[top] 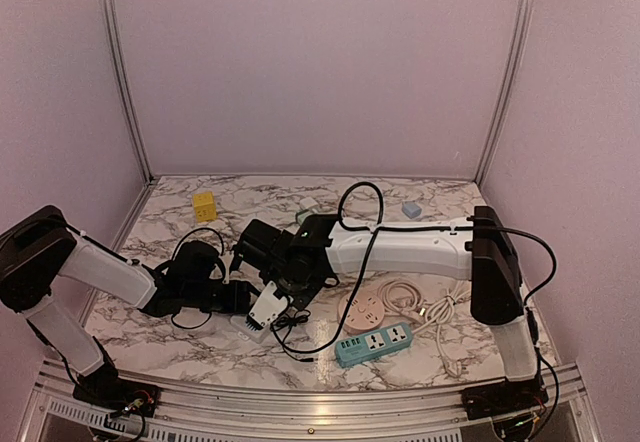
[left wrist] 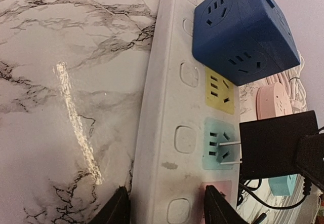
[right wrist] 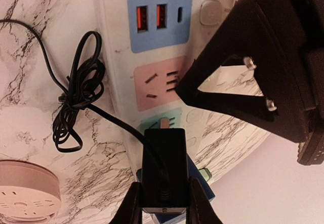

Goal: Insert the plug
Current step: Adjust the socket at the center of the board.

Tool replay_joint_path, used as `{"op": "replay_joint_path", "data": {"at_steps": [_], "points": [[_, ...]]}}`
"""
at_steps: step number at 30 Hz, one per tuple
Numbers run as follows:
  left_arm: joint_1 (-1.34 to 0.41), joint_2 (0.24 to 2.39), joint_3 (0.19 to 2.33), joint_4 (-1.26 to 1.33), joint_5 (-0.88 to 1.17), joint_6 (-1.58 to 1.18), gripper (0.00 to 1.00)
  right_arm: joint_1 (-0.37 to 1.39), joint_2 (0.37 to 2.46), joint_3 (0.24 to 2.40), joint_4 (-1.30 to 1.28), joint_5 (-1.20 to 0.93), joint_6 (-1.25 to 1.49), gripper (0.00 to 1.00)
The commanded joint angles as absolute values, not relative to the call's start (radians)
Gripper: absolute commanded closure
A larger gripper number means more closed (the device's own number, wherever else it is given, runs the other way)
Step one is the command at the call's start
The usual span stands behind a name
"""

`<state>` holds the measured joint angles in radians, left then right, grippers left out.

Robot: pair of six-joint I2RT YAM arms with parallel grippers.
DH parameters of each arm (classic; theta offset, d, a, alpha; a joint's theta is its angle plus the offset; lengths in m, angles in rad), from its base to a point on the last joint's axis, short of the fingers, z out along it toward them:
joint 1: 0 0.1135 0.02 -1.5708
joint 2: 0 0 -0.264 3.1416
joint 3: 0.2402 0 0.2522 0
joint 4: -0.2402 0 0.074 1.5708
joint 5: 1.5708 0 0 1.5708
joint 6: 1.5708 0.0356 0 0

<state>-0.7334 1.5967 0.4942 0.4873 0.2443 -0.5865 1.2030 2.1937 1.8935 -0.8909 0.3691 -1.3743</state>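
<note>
A white power strip [left wrist: 172,92] with coloured sockets lies on the marble; it also shows in the top view [top: 262,314]. My left gripper [left wrist: 167,206] is shut on the strip's end, with one finger at its edge and the other over the pink socket [right wrist: 154,84]. My right gripper [right wrist: 163,203] is shut on a black plug [right wrist: 163,168]. The left wrist view shows the plug [left wrist: 276,143] with two prong tips at the slots of the teal socket [left wrist: 218,144]. Most of the prong length is still showing. A blue cube adapter [left wrist: 243,29] sits in a socket further along.
The plug's black cord [right wrist: 76,97] lies coiled beside the strip. A teal power strip [top: 373,344], a pink round socket [top: 362,312] and a white cable [top: 430,307] lie to the right. A yellow block [top: 204,205] and a small grey-blue block [top: 411,208] sit at the back.
</note>
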Motion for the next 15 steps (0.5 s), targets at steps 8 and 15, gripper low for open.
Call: {"op": "replay_joint_path", "data": {"at_steps": [8, 15], "points": [[-0.752, 1.633, 0.471, 0.481, 0.281, -0.589, 0.51, 1.191, 2.197, 1.874, -0.862, 0.411, -1.396, 1.00], [-0.753, 1.640, 0.474, 0.485, 0.284, -0.589, 0.51, 1.199, 2.204, 1.876, -0.869, 0.383, -1.404, 1.00]]}}
